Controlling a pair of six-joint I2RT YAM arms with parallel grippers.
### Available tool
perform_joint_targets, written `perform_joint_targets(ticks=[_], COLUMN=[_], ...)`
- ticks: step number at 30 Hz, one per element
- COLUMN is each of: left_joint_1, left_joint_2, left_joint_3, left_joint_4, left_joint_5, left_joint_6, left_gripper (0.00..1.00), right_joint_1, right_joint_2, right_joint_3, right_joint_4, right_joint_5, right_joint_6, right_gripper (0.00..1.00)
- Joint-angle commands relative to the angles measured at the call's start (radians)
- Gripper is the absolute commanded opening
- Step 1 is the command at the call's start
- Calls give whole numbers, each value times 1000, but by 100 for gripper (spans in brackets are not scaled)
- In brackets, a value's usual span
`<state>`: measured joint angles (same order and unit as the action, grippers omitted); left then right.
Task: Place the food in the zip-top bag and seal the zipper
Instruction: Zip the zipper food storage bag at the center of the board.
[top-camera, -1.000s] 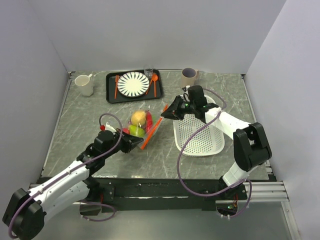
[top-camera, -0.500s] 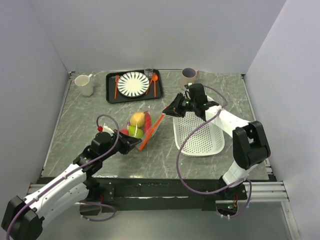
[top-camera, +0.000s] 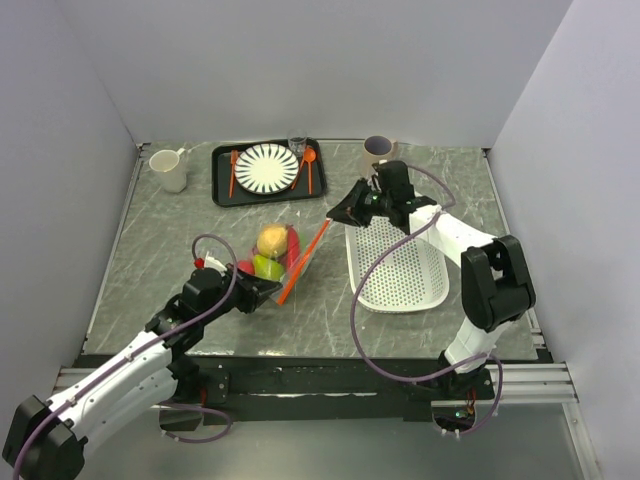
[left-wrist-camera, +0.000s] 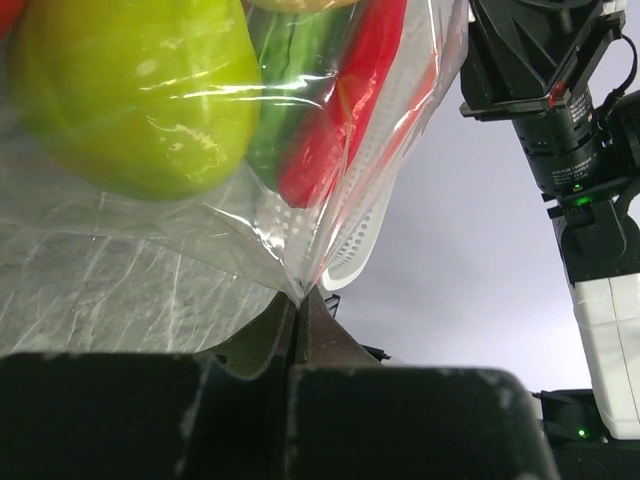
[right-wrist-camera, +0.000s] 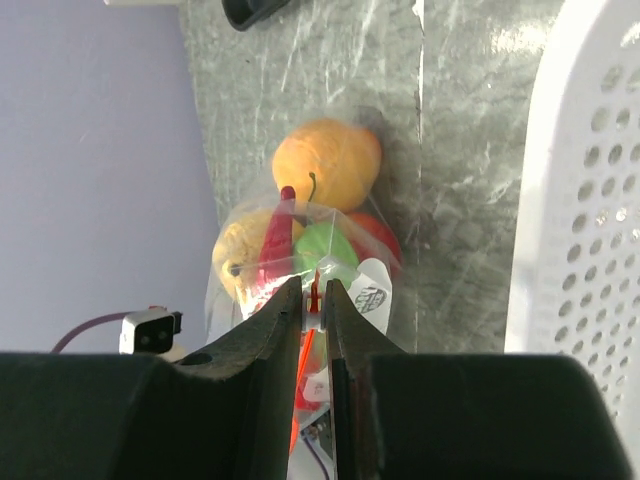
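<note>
The zip-top bag (top-camera: 262, 270) lies mid-table with the food inside: a yellow fruit (top-camera: 273, 240), a green one (top-camera: 268, 266) and a red chili (top-camera: 294, 245). The orange-red zipper (top-camera: 305, 260) runs along its right edge. My left gripper (top-camera: 265, 292) is shut on the bag's near corner (left-wrist-camera: 300, 292), with the green fruit (left-wrist-camera: 130, 90) and chili (left-wrist-camera: 340, 100) just beyond. My right gripper (top-camera: 333, 213) is shut on the white slider at the zipper's far end (right-wrist-camera: 314, 300). Through the plastic show an orange fruit (right-wrist-camera: 325, 160) and a green one (right-wrist-camera: 325, 250).
A white perforated basket (top-camera: 400, 270) sits right of the bag, under my right arm. At the back are a black tray (top-camera: 222, 190) with a striped plate (top-camera: 267, 167) and orange cutlery, a white mug (top-camera: 168, 170) and a beige cup (top-camera: 378, 153).
My left gripper has held the bag's corner roughly in place. My right gripper has moved slightly farther back along the zipper, and the strip now lies straighter.
</note>
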<state>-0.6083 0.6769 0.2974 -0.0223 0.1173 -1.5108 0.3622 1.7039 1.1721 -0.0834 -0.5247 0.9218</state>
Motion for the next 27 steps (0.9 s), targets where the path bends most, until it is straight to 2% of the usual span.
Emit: perform_joint_targets(ticks=[1,17,25,27], left_joint_1=[1,1,1,1], left_joint_2=[-16,-43,-7,9], left_joint_3=[-15,-23,23,40], left_joint_4=[1,-22,-45,-51], left_joint_5=[24,15,13,10], left_joint_6=[-6,-3,46,55], left_gripper=[1,1,1,1], right_joint_1=[-32,-42,-43,-43], right_joint_2=[34,83,111,108], right_joint_3=[66,101,182,207], right_joint_4=[37,11,-107,-159], right_joint_5=[40,34,44,69], right_joint_6=[-17,-47,-179,-230], right_gripper=[21,23,30,34])
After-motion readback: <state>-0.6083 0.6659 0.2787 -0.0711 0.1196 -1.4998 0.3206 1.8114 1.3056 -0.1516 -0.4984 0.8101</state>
